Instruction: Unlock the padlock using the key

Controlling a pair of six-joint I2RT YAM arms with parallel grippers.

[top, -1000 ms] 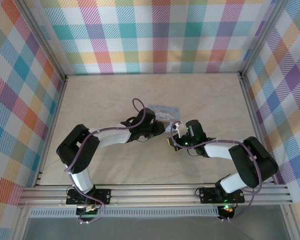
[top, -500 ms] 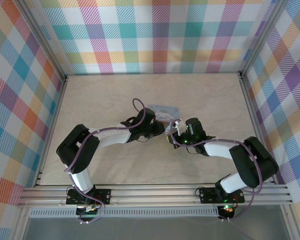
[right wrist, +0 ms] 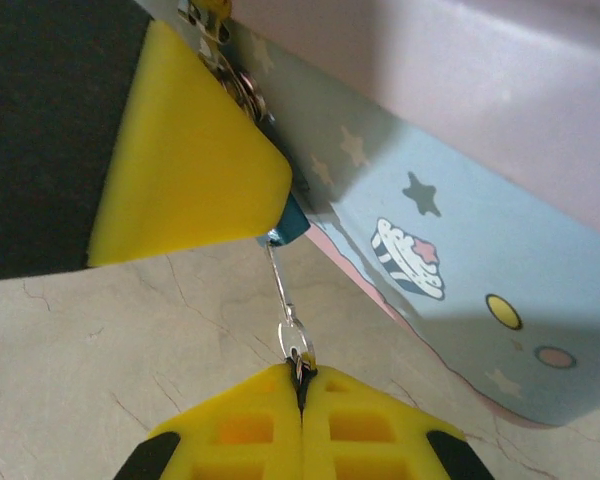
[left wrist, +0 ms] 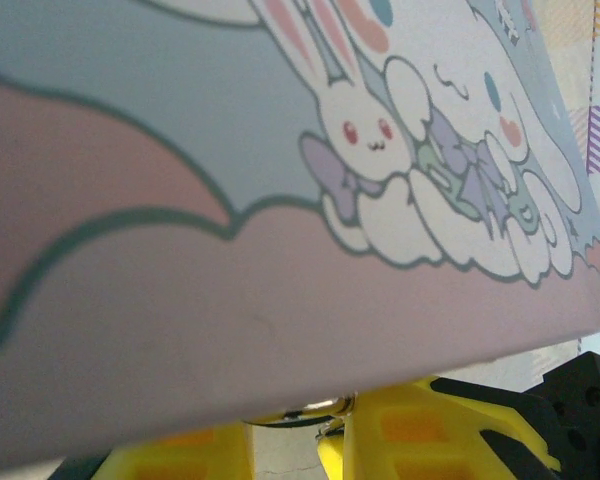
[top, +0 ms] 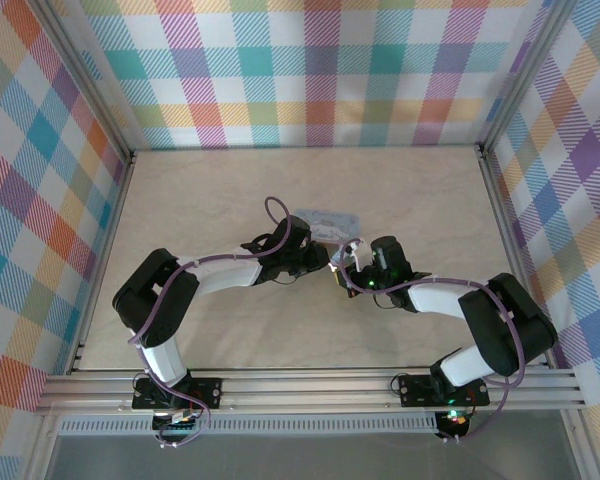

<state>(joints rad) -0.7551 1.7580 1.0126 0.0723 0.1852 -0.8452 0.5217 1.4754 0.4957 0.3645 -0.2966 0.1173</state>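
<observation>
In the right wrist view my right gripper (right wrist: pixel 302 375) is shut on the bow of the small metal key (right wrist: pixel 285 290). The key's shaft runs up into the bottom of the tiny dark blue padlock (right wrist: pixel 298 216). A yellow finger (right wrist: pixel 180 170) of my left gripper covers most of the padlock. In the left wrist view my left gripper (left wrist: pixel 300 432) is closed round the padlock's body, just under the tin's lid. From above, the left gripper (top: pixel 326 258) and right gripper (top: pixel 347 270) meet tip to tip beside the tin.
The pale blue cartoon-printed tin box (top: pixel 326 219) lies right behind both grippers, its side (right wrist: pixel 450 250) close to the key and its lid (left wrist: pixel 280 200) over the left fingers. Beige tabletop (top: pixel 230 200) lies all round, with checked walls on three sides.
The right gripper has edged slightly left and away from me, toward the left gripper, with the key in it. The left arm has stayed put.
</observation>
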